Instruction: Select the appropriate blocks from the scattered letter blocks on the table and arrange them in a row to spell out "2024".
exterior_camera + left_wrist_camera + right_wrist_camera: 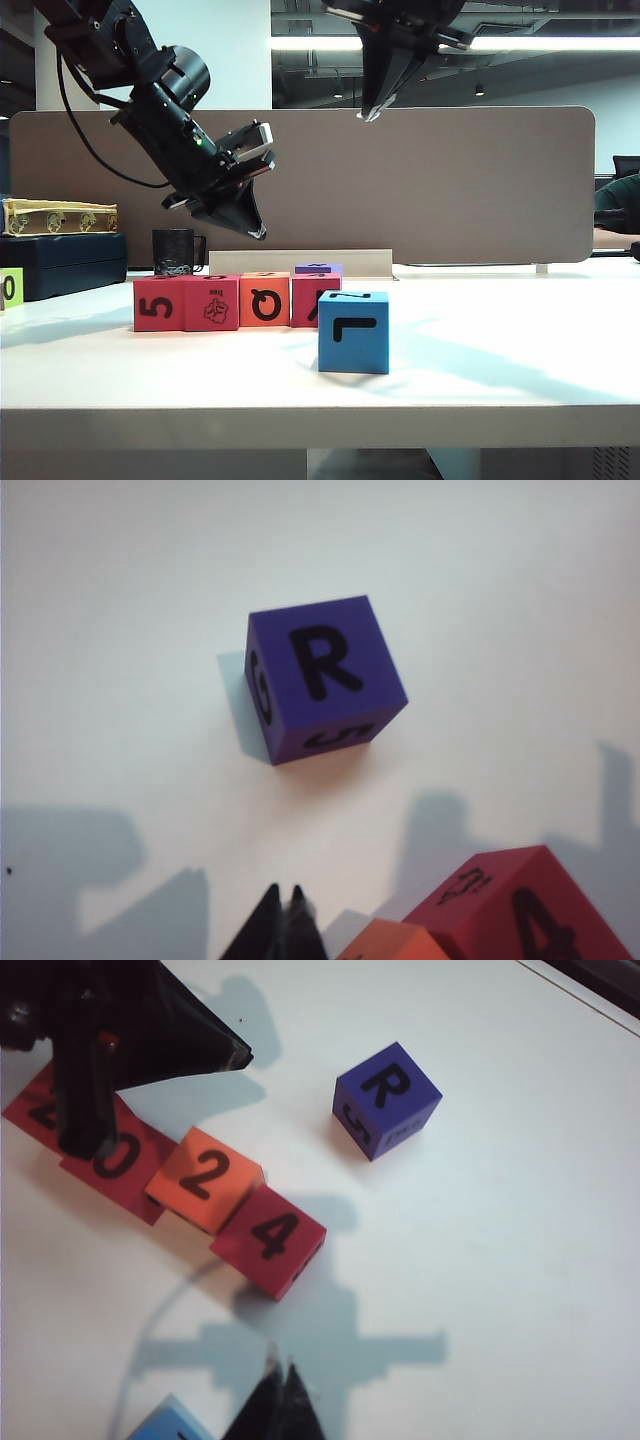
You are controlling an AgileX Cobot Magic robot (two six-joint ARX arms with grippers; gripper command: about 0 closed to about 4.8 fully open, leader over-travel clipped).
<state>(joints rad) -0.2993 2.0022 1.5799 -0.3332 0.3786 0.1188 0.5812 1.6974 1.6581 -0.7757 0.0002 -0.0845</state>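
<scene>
On the white table (520,370), four foam cubes stand touching in a row near the left of the exterior view. From that side their front faces read, left to right: a red cube marked 5 (158,304), a red cube with a small drawing (212,303), an orange cube marked Q (265,299) and a red cube (312,300) whose front is partly hidden. From above, in the right wrist view, the top faces of the same row show a partly covered 2, then 0, then 2 on the orange cube (205,1178) and 4 on the end red cube (270,1241).

Above the row hangs the left gripper (259,232), tilted down, jaws pressed together and holding nothing. Behind the row lies a purple cube marked R (322,676), apart from the others. In front of the row's right end stands a blue cube marked L (354,331), well apart from the last red cube.

Further right and high over the table, the right gripper (368,114) points down, its fingers likewise closed and empty. A brown divider panel (470,180) stands behind.
</scene>
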